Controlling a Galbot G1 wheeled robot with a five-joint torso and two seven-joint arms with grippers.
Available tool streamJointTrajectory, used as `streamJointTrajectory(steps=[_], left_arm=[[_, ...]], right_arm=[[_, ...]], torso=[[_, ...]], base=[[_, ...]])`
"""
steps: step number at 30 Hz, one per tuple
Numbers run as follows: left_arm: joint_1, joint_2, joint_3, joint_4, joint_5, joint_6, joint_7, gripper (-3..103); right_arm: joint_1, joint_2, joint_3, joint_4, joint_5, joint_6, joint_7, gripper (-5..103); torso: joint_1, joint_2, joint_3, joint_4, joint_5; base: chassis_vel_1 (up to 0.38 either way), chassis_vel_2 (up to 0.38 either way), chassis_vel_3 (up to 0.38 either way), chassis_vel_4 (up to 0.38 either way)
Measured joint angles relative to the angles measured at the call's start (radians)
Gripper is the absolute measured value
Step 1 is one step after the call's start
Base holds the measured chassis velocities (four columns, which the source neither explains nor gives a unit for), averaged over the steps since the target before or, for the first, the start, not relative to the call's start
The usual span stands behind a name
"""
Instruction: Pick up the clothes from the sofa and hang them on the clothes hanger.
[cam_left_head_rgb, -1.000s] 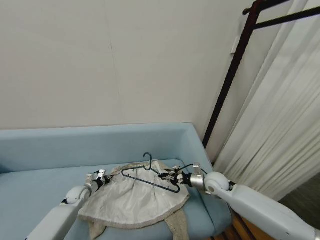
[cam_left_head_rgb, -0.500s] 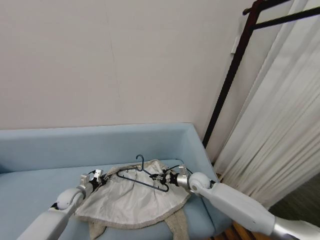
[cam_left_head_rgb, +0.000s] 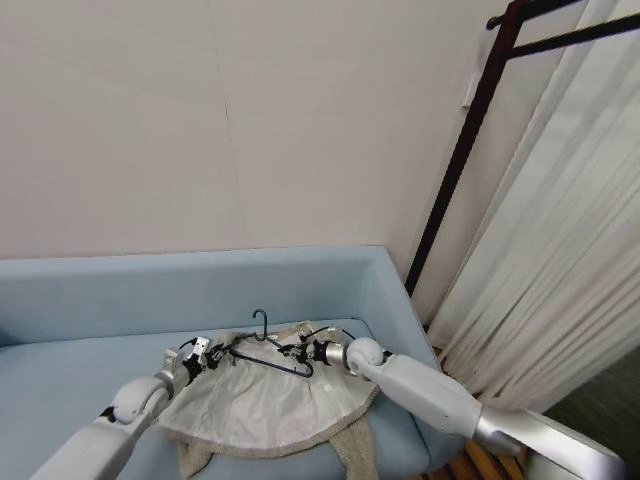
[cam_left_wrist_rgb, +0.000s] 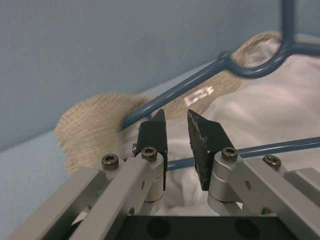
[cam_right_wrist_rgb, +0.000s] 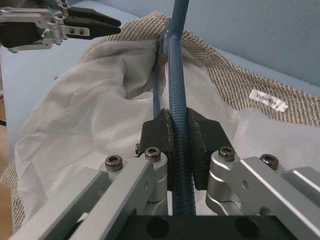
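Pointing its hook toward 12 o'clock, the blue hanger (cam_left_head_rgb: 266, 343) sits at the collar of the pale garment (cam_left_head_rgb: 262, 405) on the sofa (cam_left_head_rgb: 90, 300) seat, its long bar running roughly 10 to 4 o'clock. The right tool (cam_left_head_rgb: 300, 352) is clamped tight on the 4 o'clock end. The left tool (cam_left_head_rgb: 207, 352), at the garment's 10 o'clock edge, stands narrowly parted, seemingly gripping nothing. Bare cushion lies toward 9 o'clock; the dark rack (cam_left_head_rgb: 455, 165) rises at 2.

White pleated curtain (cam_left_head_rgb: 545, 250) at right; plain pale wall (cam_left_head_rgb: 200, 120) at left.
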Motion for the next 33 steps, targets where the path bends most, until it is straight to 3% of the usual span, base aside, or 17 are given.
streamJointTrajectory(steps=[3,9,13,16,17,21,22,24,25,27,33], left_arm=[[0.000,0.024,-0.008,-0.039,0.001,-0.003,0.008,16],[0.001,0.065,-0.032,-0.069,0.002,-0.014,0.028,21],[0.005,0.063,-0.033,-0.052,0.002,-0.018,0.026,21],[-0.006,0.039,-0.031,0.002,-0.018,-0.007,-0.046,36],[-0.006,0.039,-0.031,0.002,-0.018,-0.007,-0.046,36],[-0.037,-0.001,-0.054,0.062,-0.184,0.032,-0.116,52],[-0.037,-0.001,-0.054,0.062,-0.184,0.032,-0.116,52],[-0.053,-0.017,-0.065,0.101,-0.211,0.051,-0.133,62],[-0.062,-0.023,-0.068,0.122,-0.218,0.057,-0.133,68],[-0.074,-0.028,-0.069,0.145,-0.225,0.066,-0.131,68],[-0.190,-0.062,-0.032,0.339,-0.244,0.106,-0.076,98]], right_arm=[[0.016,-0.025,-0.002,0.025,0.022,-0.006,-0.005,8],[0.047,-0.149,-0.019,0.125,0.091,-0.045,-0.043,8],[0.037,-0.164,-0.027,0.143,0.092,-0.047,-0.044,8],[0.010,-0.140,-0.011,0.146,0.091,-0.045,-0.009,8],[0.010,-0.140,-0.011,0.146,0.091,-0.045,-0.009,8],[-0.021,-0.146,0.031,0.161,0.093,-0.044,0.008,8],[-0.021,-0.146,0.031,0.161,0.093,-0.044,0.008,8],[-0.039,-0.160,0.048,0.169,0.096,-0.044,0.015,8],[-0.047,-0.169,0.054,0.171,0.096,-0.044,0.016,8],[-0.054,-0.177,0.058,0.174,0.096,-0.044,0.016,8],[-0.063,-0.205,0.066,0.196,0.104,-0.044,0.017,8]], torso=[[0.000,0.000,0.000,-0.0003,0.0002],[0.000,0.000,0.000,-0.0010,0.0002],[0.000,0.000,0.000,-0.0009,0.0002],[0.000,0.000,0.000,0.0001,0.0000],[0.000,0.000,0.000,0.0001,0.0000],[0.000,0.000,0.000,-0.0004,0.0000],[0.000,0.000,0.000,-0.0004,0.0000],[0.000,0.000,0.000,-0.0007,0.0001],[0.000,0.000,0.000,-0.0007,0.0000],[0.000,0.000,0.000,-0.0006,0.0000],[0.000,0.000,0.000,-0.0005,0.0001]], base=[[0.000,0.000,0.000,0.000],[0.000,0.000,0.000,0.000],[0.000,0.000,0.000,0.000],[0.000,0.000,0.000,0.000],[0.000,0.000,0.000,0.000],[0.000,0.000,0.000,0.000],[0.000,0.000,0.000,0.000],[0.000,0.000,0.000,0.000],[0.000,0.000,0.000,0.000],[0.000,0.000,0.000,0.000],[0.000,0.000,0.000,0.000]])
